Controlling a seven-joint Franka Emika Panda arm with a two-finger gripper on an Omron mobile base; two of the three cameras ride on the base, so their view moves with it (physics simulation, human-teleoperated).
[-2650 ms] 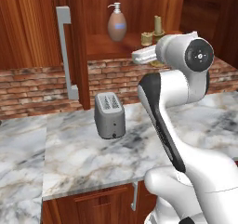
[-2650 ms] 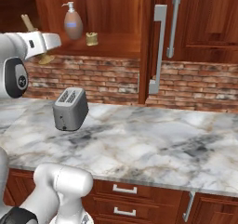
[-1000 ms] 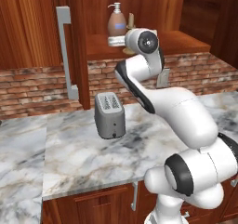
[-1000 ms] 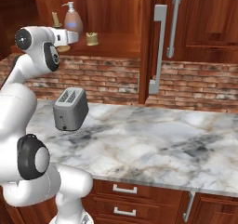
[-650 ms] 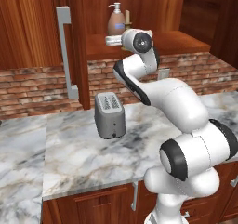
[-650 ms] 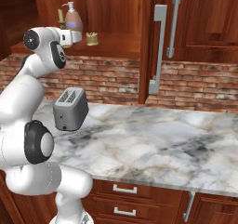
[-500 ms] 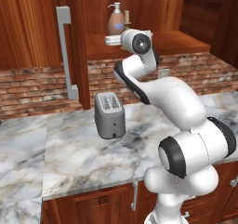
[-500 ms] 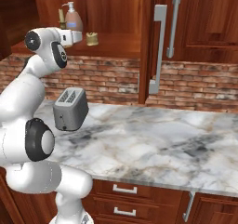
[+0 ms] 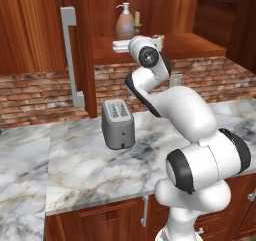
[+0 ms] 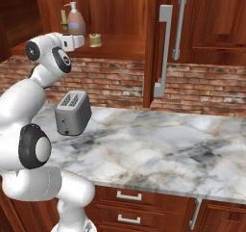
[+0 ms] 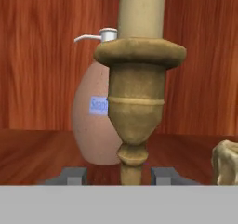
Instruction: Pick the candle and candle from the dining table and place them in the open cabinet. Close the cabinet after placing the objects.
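The slim brass-gold candle (image 11: pixel 138 88) stands upright on the shelf of the open cabinet (image 9: pixel 192 42), its stem between my fingertips (image 11: pixel 74 175). My gripper (image 11: pixel 118 176) is open, the tips standing clear of the stem on both sides. From the base views the white hand (image 9: pixel 117 46) reaches in over the shelf edge, and the slim candle's top (image 9: pixel 137 21) (image 10: pixel 63 18) pokes up behind it. The short tan candle (image 10: pixel 95 40) (image 11: pixel 225 162) sits on the same shelf, just right of the slim one. The dining table is out of view.
A brown soap pump bottle (image 11: pixel 93 121) (image 9: pixel 124 27) stands right behind the slim candle. The cabinet's open door (image 9: pixel 45 45) with its long silver handle (image 9: pixel 70 55) hangs left of the shelf. A silver toaster (image 9: pixel 118 124) sits on the marble counter (image 9: pixel 75 170) below, against a brick wall.
Since the earliest frames the arm has swung up and in, bringing the slim candle to the shelf beside the soap bottle. Over the last second the hand has barely moved.
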